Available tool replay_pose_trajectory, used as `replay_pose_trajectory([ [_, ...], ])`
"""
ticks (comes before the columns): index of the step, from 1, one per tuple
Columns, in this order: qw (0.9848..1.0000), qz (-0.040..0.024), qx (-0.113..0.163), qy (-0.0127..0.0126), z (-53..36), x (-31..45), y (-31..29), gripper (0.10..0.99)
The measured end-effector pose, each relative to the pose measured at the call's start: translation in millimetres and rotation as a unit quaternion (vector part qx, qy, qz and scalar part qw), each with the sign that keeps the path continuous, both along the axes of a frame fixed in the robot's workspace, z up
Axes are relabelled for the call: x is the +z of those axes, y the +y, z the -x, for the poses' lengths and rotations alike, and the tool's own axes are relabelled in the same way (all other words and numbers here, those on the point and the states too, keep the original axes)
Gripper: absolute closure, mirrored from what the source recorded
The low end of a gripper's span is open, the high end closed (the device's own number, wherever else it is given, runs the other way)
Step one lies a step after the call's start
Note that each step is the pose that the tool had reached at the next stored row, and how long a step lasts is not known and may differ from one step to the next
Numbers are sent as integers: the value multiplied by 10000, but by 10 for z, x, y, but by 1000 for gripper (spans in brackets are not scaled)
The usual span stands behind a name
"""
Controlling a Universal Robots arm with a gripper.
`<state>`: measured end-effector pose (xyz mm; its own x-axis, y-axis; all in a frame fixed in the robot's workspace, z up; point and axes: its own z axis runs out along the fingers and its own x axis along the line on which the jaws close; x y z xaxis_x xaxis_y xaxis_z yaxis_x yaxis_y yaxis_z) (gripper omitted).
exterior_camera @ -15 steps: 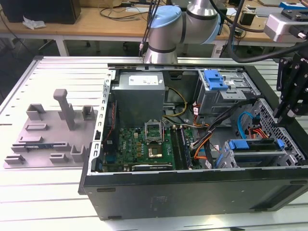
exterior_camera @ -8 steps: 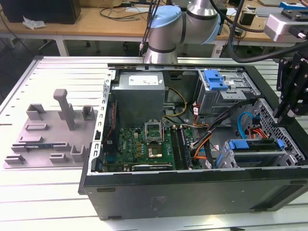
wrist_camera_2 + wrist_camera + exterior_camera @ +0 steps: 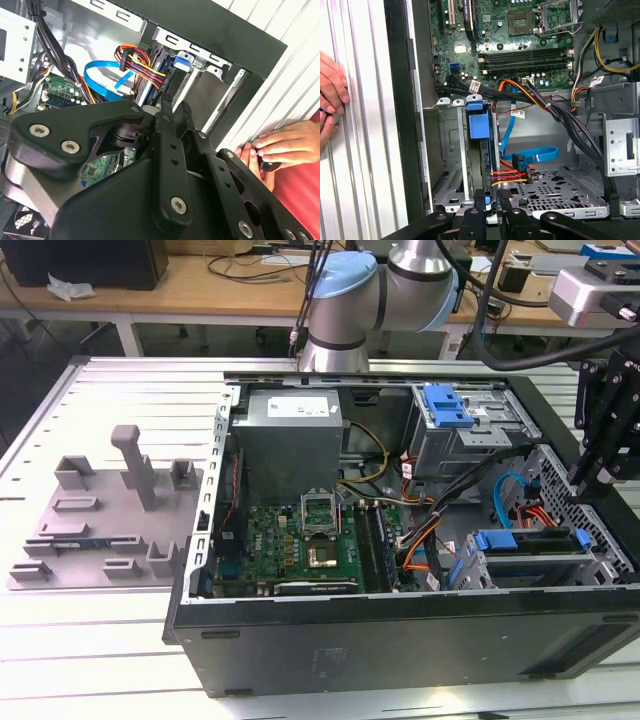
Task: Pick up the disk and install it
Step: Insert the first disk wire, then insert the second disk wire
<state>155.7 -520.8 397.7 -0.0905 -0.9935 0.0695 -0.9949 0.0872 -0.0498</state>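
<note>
I'm looking at the open PC case [image 3: 400, 640] lying on its side on the slatted table [image 3: 100, 640]; everything below is placed relative to its drive cage [image 3: 540, 565].

Arm [image 3: 350, 300] base stands behind the case. The gripper [image 3: 598, 475] hangs just above the cage's outer end, at the exterior view's right.

The disk [image 3: 481, 145] is already standing on edge in a cage slot, its blue carrier tab facing the motherboard [image 3: 300, 540]. In the first wrist view the fingers [image 3: 479, 204] sit close together, clear of the disk's end nearest the camera. They are neither clamped on it nor resting against it.

I judge this to be a pause, not the seating itself. To do it well I'd push straight along the slot rails, no tilt, and watch that the red and yellow power lead [image 3: 512, 175] and blue SATA cable [image 3: 540, 154] beside the cage don't snag.

A person's hand [image 3: 331, 95] rests on the table just outside the case wall by the cage.
</note>
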Motion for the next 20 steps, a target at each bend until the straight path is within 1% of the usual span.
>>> replay_pose_trajectory([
  [4,10000,6,0,0,1,0,0,847],
  [7,10000,48,0,0,14,0,12,847],
  [20,10000,58,0,0,15,0,13,847],
])
